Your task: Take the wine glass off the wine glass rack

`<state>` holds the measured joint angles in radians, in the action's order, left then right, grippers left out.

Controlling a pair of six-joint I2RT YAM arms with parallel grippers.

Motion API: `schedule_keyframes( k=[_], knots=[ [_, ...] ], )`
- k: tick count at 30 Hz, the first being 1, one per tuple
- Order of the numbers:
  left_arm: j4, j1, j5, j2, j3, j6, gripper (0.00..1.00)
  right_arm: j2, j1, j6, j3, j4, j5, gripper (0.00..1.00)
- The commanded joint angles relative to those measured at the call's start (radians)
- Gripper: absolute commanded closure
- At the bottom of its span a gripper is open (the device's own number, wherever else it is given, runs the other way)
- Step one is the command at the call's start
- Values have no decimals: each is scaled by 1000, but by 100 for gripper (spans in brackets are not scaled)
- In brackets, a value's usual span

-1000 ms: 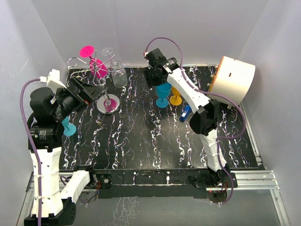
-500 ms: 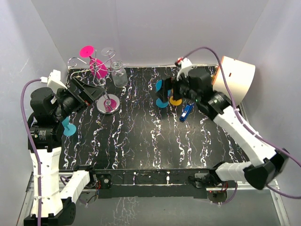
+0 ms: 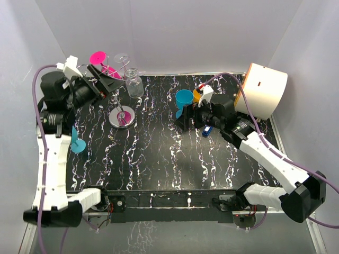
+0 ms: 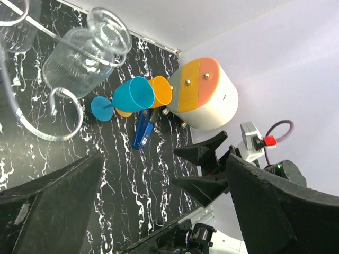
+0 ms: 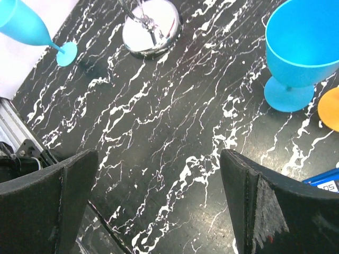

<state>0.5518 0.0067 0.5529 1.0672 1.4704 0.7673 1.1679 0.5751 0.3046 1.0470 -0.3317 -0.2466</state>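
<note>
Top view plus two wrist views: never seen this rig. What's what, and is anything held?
Two robot arms are bolted at the near edge of a table. The top view looks down from behind them: left arm, right arm. The other two pictures come from wrist cameras; the dark wedges at their edges are the left fingers and right fingers, both open, holding nothing. On the table: a wire rack with a pink glass and a clear glass on its hooks, a blue glass, an orange glass, a teal glass, a blue clip, a white drum. The left fingers are by the hooks.
</note>
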Motion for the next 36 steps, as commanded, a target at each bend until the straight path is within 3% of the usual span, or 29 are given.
schedule_keyframes(
  k=[1,9,18,22,25,30,36],
  knots=[
    [-15,-47,29,126,173,-32,2,-36,0,-14,46,95,-1,2],
    [136,-152,-122,408,534,-164,3,-75,-1,-35,40,78,39,1],
    [329,-286,-481,609,845,-400,7,-144,-2,-55,14,54,96,2],
    [386,-355,-652,649,882,-496,7,-167,-3,-59,21,29,149,2],
    [416,-391,-743,676,884,-537,6,-180,-2,-56,35,-8,300,1],
    [426,-402,-776,703,883,-551,5,-164,-3,-39,74,-102,617,2],
    [447,-406,-808,743,886,-553,3,-154,-3,-75,105,-153,668,2]
  ],
)
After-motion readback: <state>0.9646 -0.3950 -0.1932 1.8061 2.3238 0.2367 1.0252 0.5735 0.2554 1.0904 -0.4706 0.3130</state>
